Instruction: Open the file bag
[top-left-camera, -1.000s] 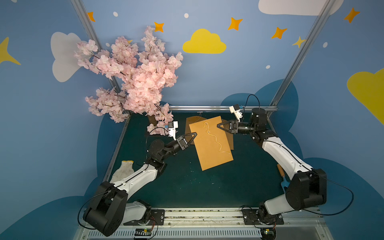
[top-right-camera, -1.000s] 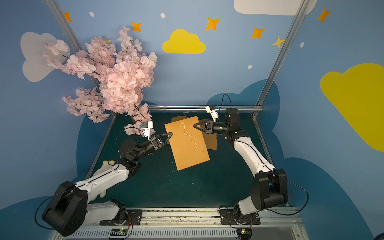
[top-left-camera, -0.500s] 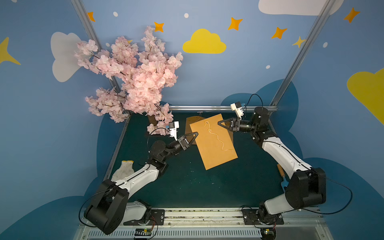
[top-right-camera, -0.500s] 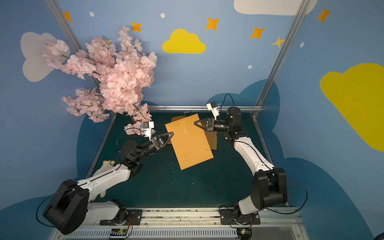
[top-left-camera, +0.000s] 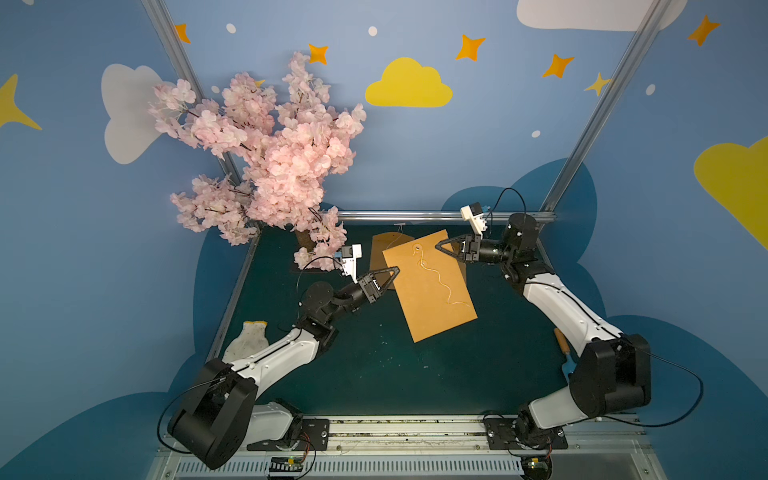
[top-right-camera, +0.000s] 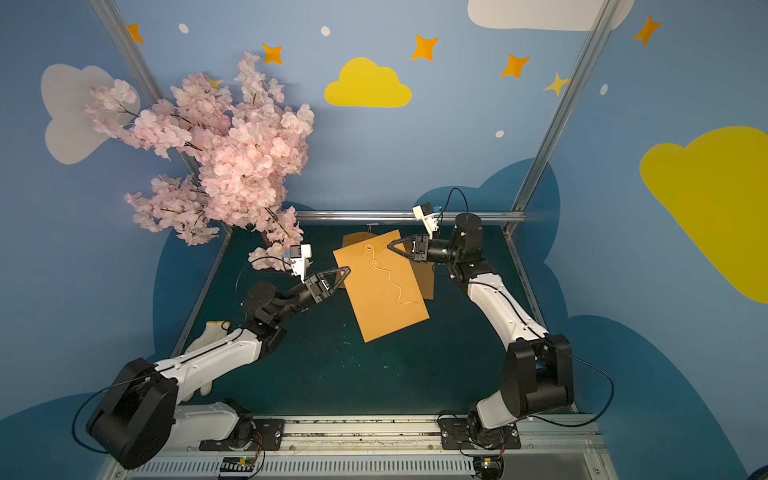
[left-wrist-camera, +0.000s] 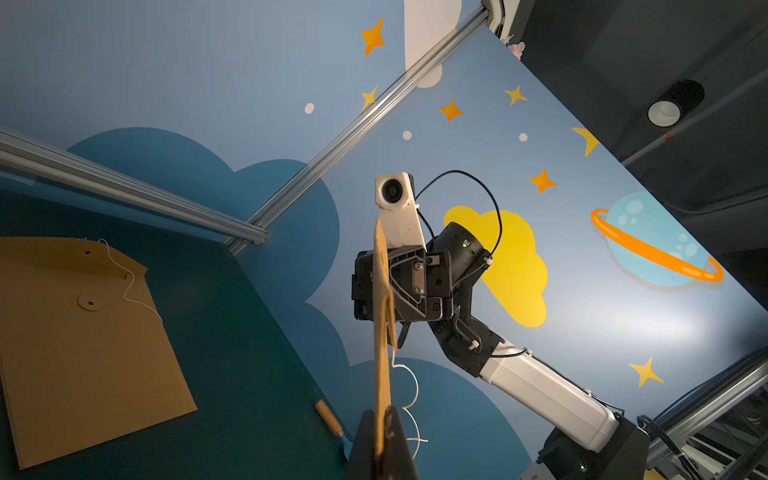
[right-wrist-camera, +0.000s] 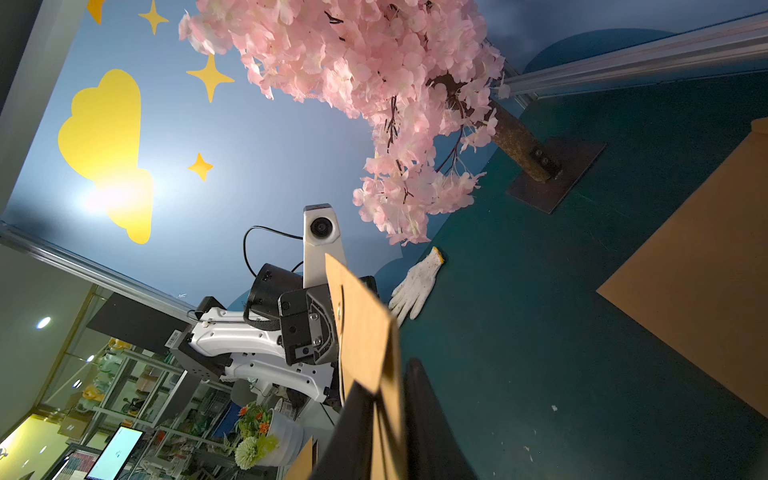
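Both upper corners gripped

Green tabletop (top-left-camera: 374, 374) carries a blossom tree (top-left-camera: 282, 166) at 10 o'clock; file bag (top-left-camera: 432, 299) hangs tilted toward 12 o'clock, above a second envelope (top-left-camera: 386, 242); left pincer (top-left-camera: 397, 269) clenched on its 10 o'clock corner; right pincer (top-left-camera: 437, 246) clamped on its 1 o'clock corner; string (top-left-camera: 441, 279) trailing loose.

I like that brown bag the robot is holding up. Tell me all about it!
The file bag is a flat brown paper envelope, held tilted above the green table. A pale string dangles loose down its face from a round button. The left pincer pinches one side edge, the right pincer near the opposite top corner.
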